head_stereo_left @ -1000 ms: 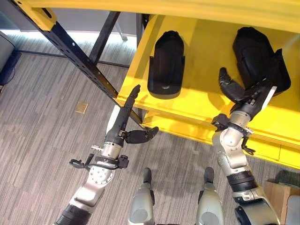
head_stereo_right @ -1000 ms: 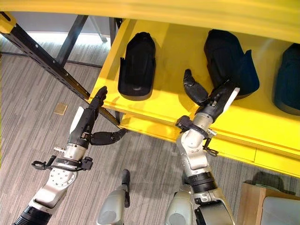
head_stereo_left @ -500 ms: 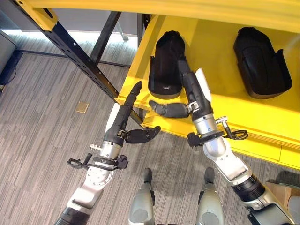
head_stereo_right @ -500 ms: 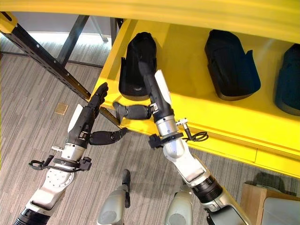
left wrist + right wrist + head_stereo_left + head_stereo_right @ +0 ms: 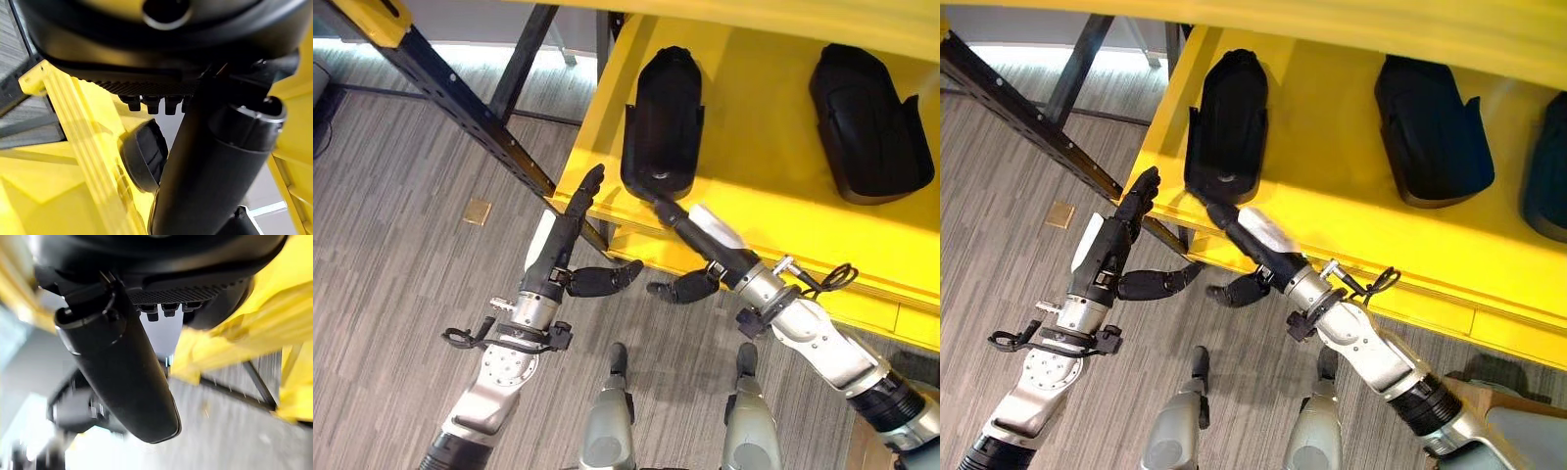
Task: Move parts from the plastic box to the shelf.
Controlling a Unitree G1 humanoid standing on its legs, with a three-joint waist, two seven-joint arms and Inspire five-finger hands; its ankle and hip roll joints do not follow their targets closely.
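Black moulded parts lie on the yellow shelf (image 5: 764, 191): one at the left (image 5: 663, 122), one further right (image 5: 871, 117), and a third at the far right edge (image 5: 1549, 171). My right hand (image 5: 703, 233) is open over the shelf's front edge, its straight fingers reaching to just below the left part and its thumb hanging under the edge. It holds nothing. My left hand (image 5: 560, 253) is open and empty too. It stands in front of the shelf's left corner, fingers pointing up at the edge and thumb stuck out sideways.
A black perforated rack brace (image 5: 460, 108) runs diagonally from the upper left down to the shelf's corner. A small brass plate (image 5: 477, 211) lies in the grey carpet floor (image 5: 391, 255). A brown box corner (image 5: 1464, 397) shows at the lower right.
My right hand left the right-hand part, swept left across the shelf and dropped to the front edge below the left part. The left hand has stayed where it was.
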